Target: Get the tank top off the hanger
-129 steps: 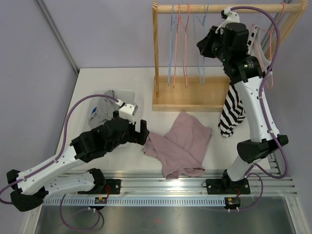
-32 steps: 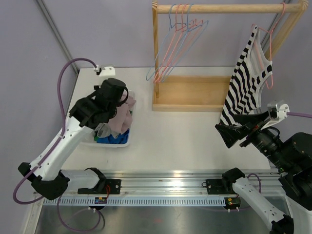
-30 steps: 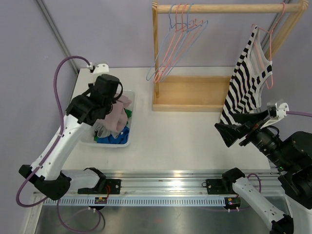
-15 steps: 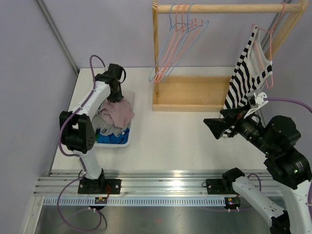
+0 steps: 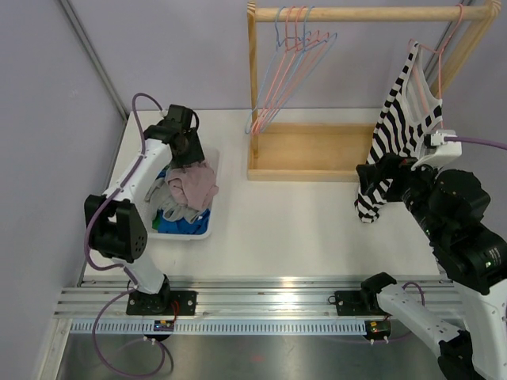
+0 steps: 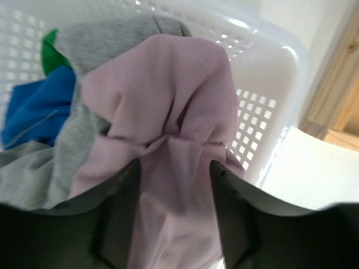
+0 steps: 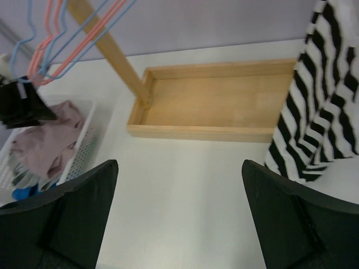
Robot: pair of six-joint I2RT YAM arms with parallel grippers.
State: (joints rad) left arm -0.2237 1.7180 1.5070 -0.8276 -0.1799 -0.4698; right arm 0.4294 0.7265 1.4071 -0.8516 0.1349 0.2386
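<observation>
We find the tank top (image 5: 400,127), black-and-white striped, hanging on a pink hanger (image 5: 437,95) at the end of the wooden rack (image 5: 356,13) farthest from the basket. Its hem droops past the rack's base tray toward the worktop (image 5: 277,229), and we cannot tell whether it touches. We judge the garment light, soft and limp, with no stiffness of its own. It is likely to stretch and drag on the hanger rather than slide off cleanly, and the narrow straps may snag on the hanger's shoulders. In our judgement the soundest hold is the bunched lower body, or a strap close to the hanger's shoulder, never the hanger wire itself. The right jaws stand fully apart with nothing in them, near the lower part of the garment and not visibly touching it. The left jaws are partly open over the white basket (image 6: 263,106), which sits on the worktop beyond the rack's other post. A pink garment (image 6: 179,112) lies between the fingers (image 6: 118,218), not visibly clamped. That pink piece tops grey cloth (image 6: 106,33), blue cloth (image 6: 39,117) and green cloth (image 6: 49,56), heaped above the basket's rim. Empty hangers (image 5: 285,71) hang at the rack's basket end.
</observation>
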